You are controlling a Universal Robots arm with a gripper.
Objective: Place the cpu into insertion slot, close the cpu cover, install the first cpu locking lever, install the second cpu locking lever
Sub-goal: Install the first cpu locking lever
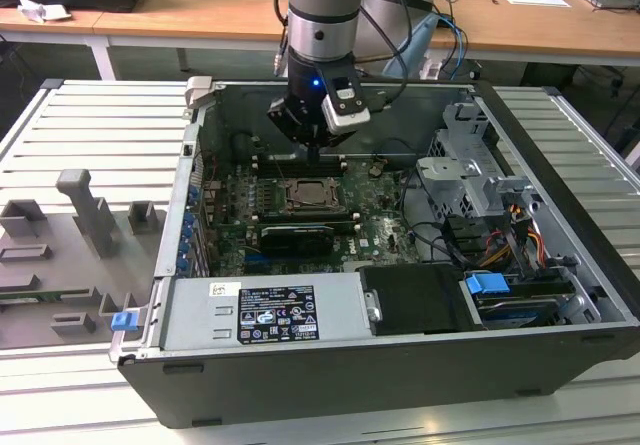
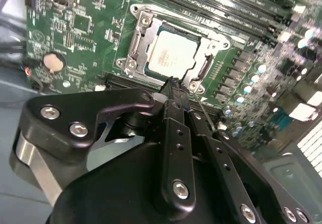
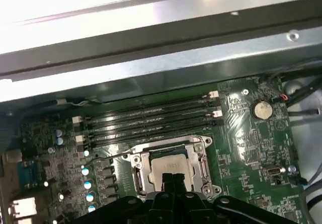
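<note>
Claw (image 2: pixel 171 84) near cpu cover (image 2: pixel 137 39) edge

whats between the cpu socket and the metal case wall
Long black memory slots lie between the insertion slot and the case wall, in the first wrist view.

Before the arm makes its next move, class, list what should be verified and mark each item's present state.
1. cpu seated in the insertion slot: ok.
2. cpu cover down flat over the cpu: ok.
3. Both locking levers latched: cannot tell.
4. claw shut and carrying nothing: ok.
5. claw clear of the memory slots: ok.
</note>
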